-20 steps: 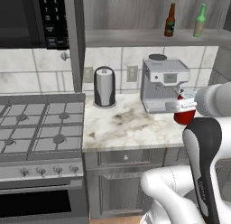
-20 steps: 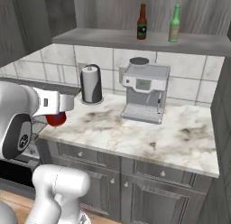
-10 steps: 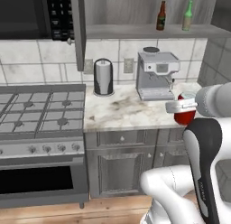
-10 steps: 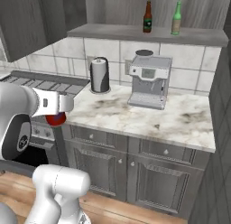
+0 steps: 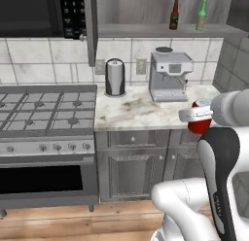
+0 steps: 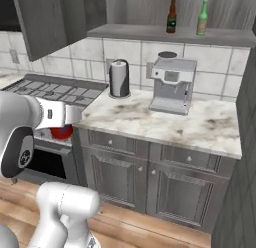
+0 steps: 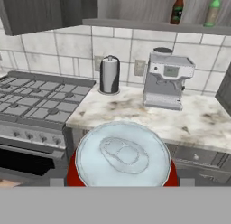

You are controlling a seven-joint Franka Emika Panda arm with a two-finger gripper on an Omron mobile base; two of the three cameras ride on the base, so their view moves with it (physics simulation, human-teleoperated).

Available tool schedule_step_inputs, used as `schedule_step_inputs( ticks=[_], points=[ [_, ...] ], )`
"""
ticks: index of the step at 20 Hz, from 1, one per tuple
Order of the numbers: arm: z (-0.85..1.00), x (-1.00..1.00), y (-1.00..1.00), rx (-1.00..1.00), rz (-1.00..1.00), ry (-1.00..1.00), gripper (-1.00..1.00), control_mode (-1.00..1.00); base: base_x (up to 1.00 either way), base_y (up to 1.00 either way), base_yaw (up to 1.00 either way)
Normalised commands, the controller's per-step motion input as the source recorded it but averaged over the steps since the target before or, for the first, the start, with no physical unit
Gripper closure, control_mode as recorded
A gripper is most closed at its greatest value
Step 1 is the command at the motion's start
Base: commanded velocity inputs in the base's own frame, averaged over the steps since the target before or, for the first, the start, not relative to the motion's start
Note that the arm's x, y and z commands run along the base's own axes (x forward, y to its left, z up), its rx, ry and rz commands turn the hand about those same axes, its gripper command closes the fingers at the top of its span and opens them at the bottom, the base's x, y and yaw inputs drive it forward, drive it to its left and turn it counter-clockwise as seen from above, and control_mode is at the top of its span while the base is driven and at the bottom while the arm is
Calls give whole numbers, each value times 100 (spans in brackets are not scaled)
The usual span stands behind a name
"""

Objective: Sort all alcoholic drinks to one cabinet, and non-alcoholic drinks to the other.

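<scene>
My gripper (image 5: 197,117) is shut on the short red soda can (image 5: 199,126), held in the air in front of the counter edge. The can's silver top (image 7: 122,154) sits at the bottom of the hand view, and its red side (image 6: 62,132) shows below the hand in the right base view. The brown beer bottle (image 5: 174,15) and the green beer bottle (image 5: 201,15) stand upright side by side on the grey shelf floor (image 5: 146,30) of the open wall cabinet, high above the counter. That cabinet's door (image 6: 45,19) hangs open to the left.
A silver coffee machine (image 5: 168,76) and a dark paper towel holder (image 5: 115,77) stand on the marble counter (image 5: 136,113). The gas stove (image 5: 44,109) is to the left, under a microwave (image 5: 29,11). Base cabinets with drawers (image 6: 150,172) run below the counter.
Both base views have pulled back from the counter, so the camera has moved. The soda can stays in the gripper, in the same place relative to the arm.
</scene>
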Motion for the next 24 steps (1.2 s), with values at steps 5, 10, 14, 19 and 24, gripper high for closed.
schedule_step_inputs(
  ticks=[5, 10, 14, 19, 24],
  points=[
    [0, 0, 0, 0, 0, 0, 100, 100, -4, 39, 33],
    [0, 0, 0, 0, 0, 0, 100, 100, -1, 37, 37],
    [0, 0, 0, 0, 0, 0, 100, 100, -6, 38, 36],
    [0, 0, 0, 0, 0, 0, 100, 100, -11, 37, 34],
    [0, 0, 0, 0, 0, 0, 100, 100, -2, 28, 32]
  ],
)
